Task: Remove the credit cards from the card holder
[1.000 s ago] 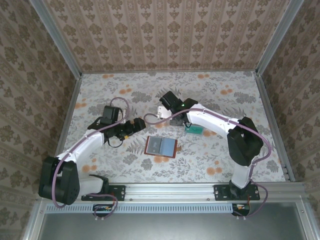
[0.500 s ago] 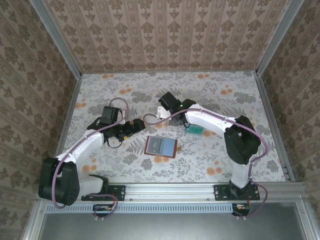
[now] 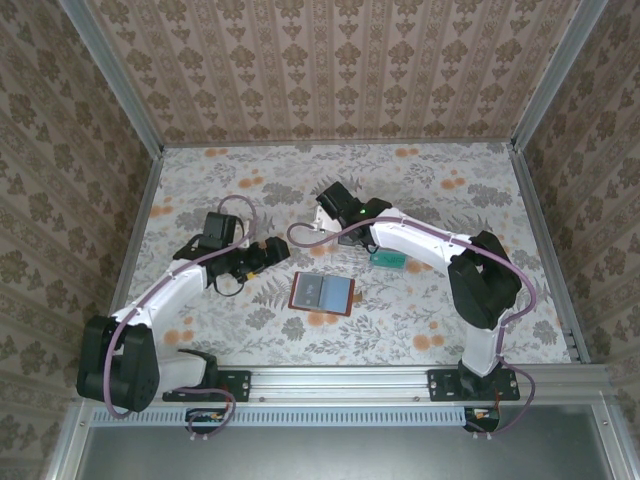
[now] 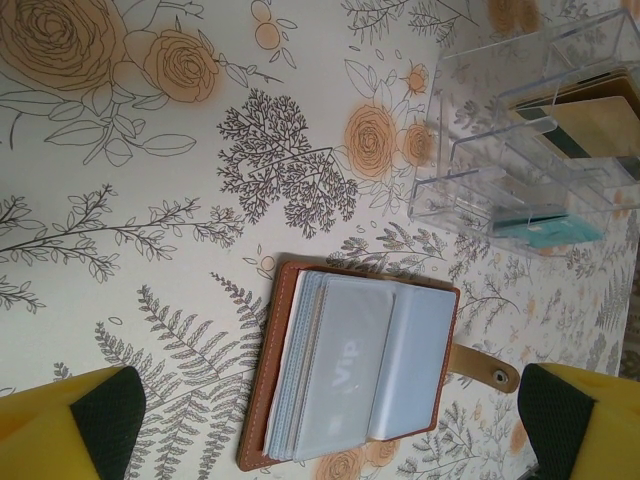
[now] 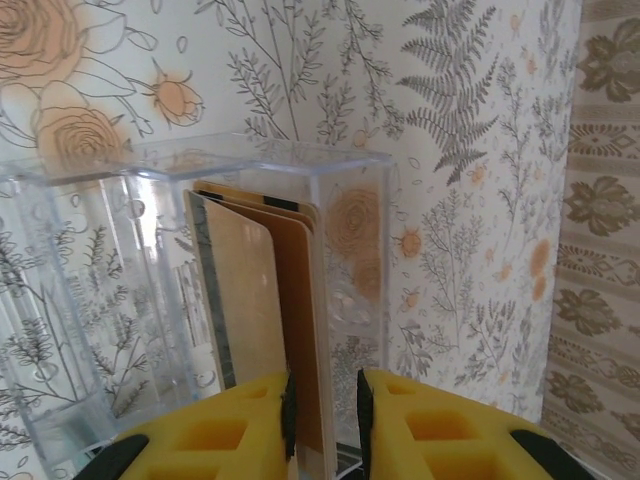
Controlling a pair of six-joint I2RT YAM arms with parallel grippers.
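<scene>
Two arms reach out over the floral surface [image 3: 470, 190]. Left fingers [image 3: 268, 254] are spread wide and hold nothing, hovering just beside the far-left corner of the card holder [image 3: 322, 293].

The card holder lies open and flat near the middle of the surface, nearer to me than the clear tray [image 4: 470, 100] and apart from it. Its brown rim and blue-grey sleeves face up, and the snap strap sticks out at one side. A pale card marked "Vip" [image 4: 345, 372] sits in the sleeves.

Of the credit cards [image 5: 245, 290], two tan ones stand upright in one tray compartment, with a dark-striped edge showing behind them. A teal card [image 4: 548, 228] lies in another compartment.

Right fingers [image 3: 330, 222] are at the tray, set narrow, straddling the top edge of the farther tan card. I cannot tell whether the pads pinch it or merely flank it.
</scene>
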